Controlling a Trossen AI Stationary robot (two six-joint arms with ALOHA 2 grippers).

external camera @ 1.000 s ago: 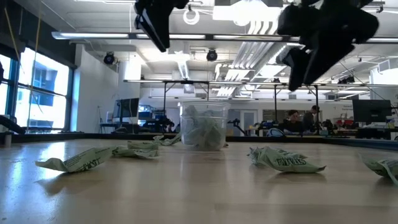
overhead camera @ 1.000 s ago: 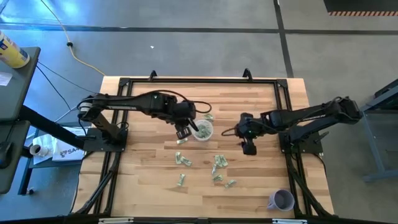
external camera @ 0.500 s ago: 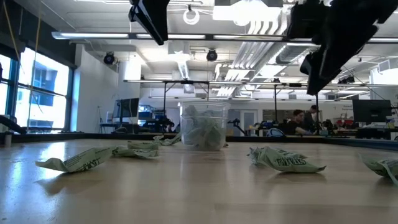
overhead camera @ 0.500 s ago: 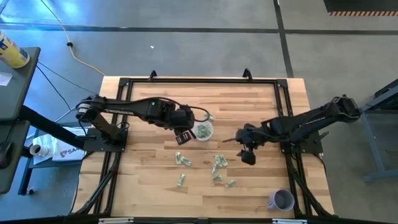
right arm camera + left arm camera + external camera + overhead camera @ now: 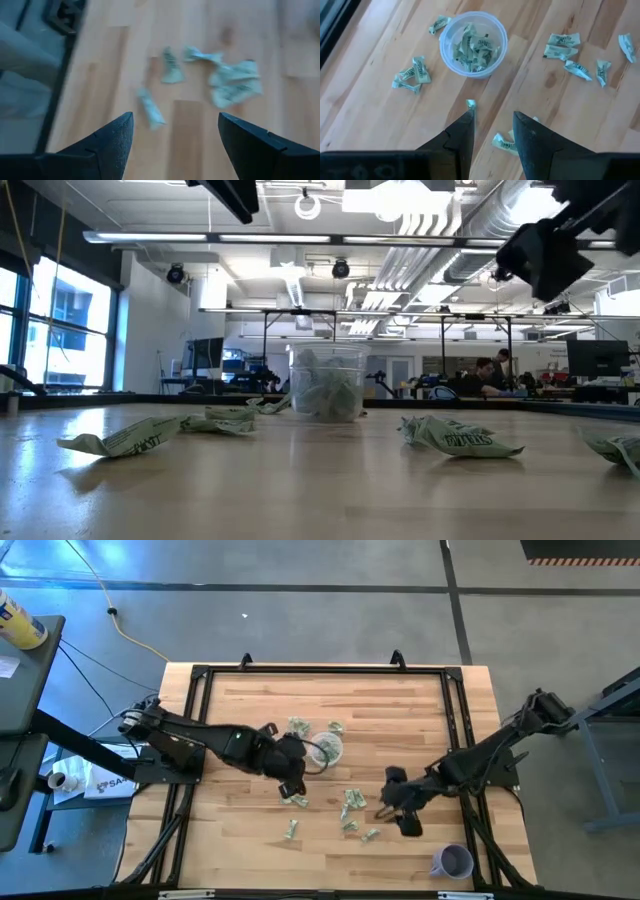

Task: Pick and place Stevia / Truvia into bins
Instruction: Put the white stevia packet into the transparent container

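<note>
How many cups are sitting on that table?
2. A clear cup holding packets stands near the table's middle; a lavender cup sits near one corner, on the right arm's side.

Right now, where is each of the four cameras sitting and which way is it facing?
High view: above the table, looking straight down; shows both arms, the left hand, the right hand and the clear cup.
Low view: at tabletop height, looking level across to the room; dark arm parts hang at the top.
Left wrist view: on the left arm, looking down past its two fingers, which stand apart.
Right wrist view: on the right arm, looking down on loose packets; wide-open fingers.
Shared: high, low and left wrist views all show the cup.
</note>
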